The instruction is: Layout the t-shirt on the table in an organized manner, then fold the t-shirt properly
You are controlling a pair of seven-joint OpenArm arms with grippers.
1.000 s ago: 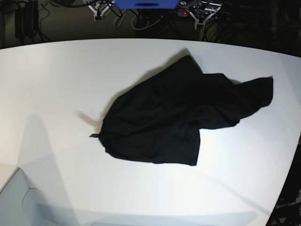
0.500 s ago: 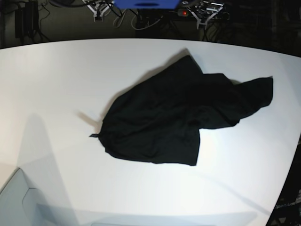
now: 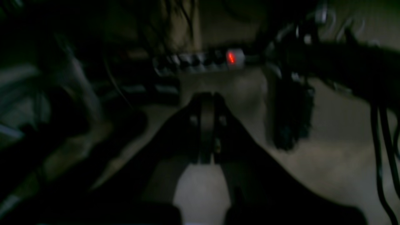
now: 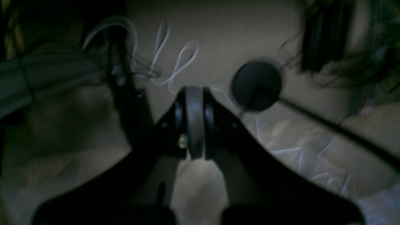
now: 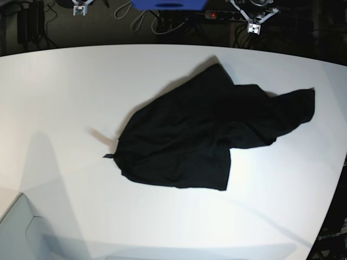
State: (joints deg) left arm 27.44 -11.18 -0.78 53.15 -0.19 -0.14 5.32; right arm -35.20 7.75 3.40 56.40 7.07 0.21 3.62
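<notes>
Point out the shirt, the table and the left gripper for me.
shirt (image 5: 184, 143), base view, middle of the crumpled black cloth.
table (image 5: 59, 92), base view, bare white top left of the cloth.
left gripper (image 3: 206, 100), left wrist view, tips of the closed fingers, nothing between them.

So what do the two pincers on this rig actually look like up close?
Both look alike. The left pincer is black, two broad fingers tapering to a narrow tip with a paler grey pad strip and small round screw marks. The right pincer has the same black tapering shape, a grey pad strip and a small brass-coloured fitting. In the base view their ends show as pale, light-grey parts.
</notes>
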